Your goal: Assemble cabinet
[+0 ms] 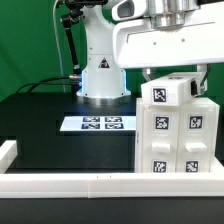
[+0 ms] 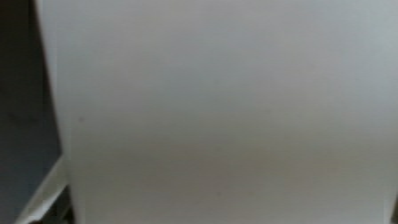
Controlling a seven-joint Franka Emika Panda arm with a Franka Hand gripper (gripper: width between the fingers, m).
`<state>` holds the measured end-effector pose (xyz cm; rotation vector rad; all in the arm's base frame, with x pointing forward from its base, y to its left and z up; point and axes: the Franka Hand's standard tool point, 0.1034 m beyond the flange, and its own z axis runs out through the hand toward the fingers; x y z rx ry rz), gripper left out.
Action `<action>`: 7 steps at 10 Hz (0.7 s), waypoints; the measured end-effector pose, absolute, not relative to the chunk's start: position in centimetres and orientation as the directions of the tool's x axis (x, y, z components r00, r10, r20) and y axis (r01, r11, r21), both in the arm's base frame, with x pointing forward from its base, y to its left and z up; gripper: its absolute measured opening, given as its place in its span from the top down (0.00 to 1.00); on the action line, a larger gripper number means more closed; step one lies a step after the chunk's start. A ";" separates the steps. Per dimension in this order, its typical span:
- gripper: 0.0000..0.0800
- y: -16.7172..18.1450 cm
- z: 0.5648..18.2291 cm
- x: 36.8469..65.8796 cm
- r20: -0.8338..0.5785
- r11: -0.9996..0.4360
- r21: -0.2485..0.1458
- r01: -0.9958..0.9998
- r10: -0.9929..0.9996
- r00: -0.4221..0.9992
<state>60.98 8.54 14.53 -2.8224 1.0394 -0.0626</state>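
Note:
The cabinet [image 1: 175,135], a large white box with black-and-white tags on its faces, stands upright at the exterior view's right, near the front wall. Its top part [image 1: 168,90] carries more than one tag and sits slightly skewed. My gripper [image 1: 177,72] hangs straight down onto this top part, with fingers [image 1: 149,72] on either side of it. The fingertips are hidden, so I cannot tell whether they press on it. In the wrist view a blurred white surface [image 2: 231,110] fills nearly the whole picture, with a dark strip along one edge; no fingers show.
The marker board [image 1: 100,123] lies flat on the black table in front of the robot base [image 1: 100,75]. A white wall [image 1: 100,185] runs along the table's front edge, with a short white wall [image 1: 8,150] at the exterior view's left.

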 end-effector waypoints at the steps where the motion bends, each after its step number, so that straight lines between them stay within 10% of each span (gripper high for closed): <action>1: 0.32 8.7 14.6 61.0 -0.021 -0.683 -0.138 -0.718 -0.722 0.691; 7: 0.32 8.5 14.4 61.0 -0.102 -0.249 -0.113 -0.962 -0.960 0.260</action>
